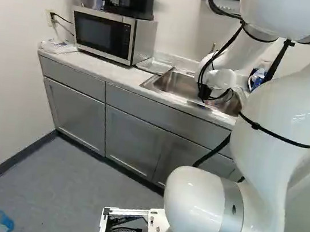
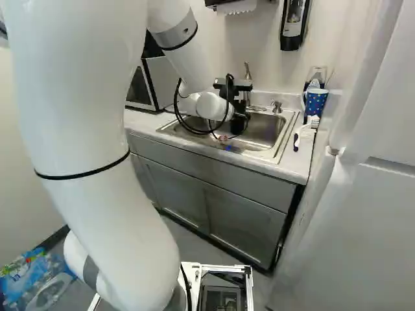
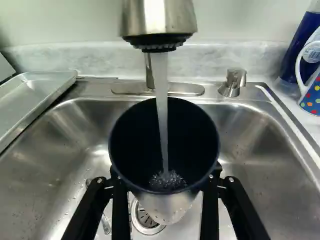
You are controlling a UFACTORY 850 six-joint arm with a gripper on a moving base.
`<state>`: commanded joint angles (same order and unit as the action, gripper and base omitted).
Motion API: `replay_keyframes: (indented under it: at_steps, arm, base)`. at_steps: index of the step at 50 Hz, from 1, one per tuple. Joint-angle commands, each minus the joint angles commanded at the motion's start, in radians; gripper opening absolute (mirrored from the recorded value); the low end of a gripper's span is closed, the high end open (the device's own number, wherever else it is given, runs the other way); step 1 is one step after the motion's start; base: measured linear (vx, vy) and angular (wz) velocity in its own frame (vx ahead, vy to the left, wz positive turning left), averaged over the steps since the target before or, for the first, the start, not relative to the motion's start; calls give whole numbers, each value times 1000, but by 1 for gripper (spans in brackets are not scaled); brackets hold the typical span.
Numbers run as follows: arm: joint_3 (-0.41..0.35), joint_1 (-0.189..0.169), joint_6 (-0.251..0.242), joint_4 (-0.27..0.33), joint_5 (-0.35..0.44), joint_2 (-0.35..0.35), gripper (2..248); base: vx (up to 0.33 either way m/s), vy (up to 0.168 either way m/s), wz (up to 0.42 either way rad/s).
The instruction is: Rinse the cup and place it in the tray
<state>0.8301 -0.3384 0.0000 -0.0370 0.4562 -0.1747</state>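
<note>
The sink (image 3: 50,155) lies under the arm. The tray (image 1: 155,66) sits between microwave (image 1: 103,35) and sink. The gripper (image 2: 238,122) is parted to cup width, its two fingers clamping the cup (image 3: 164,145) from opposite sides. Cup position: over the sink, mouth below the faucet (image 3: 159,20). Water (image 3: 161,85) enters the cup. The drain (image 3: 146,218) is partly hidden beneath it.

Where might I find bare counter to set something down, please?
The counter strip before the microwave looks bare. It's crowded where the tray sits between microwave and sink, and across the sink by brush and dotted mug.
</note>
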Motion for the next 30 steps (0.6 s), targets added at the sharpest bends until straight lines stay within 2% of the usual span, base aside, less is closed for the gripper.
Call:
replay_keyframes:
  at_steps: [30]
  arm:
    - [0, 0, 0, 0, 0, 0, 125]
  base:
    - [0, 0, 0]
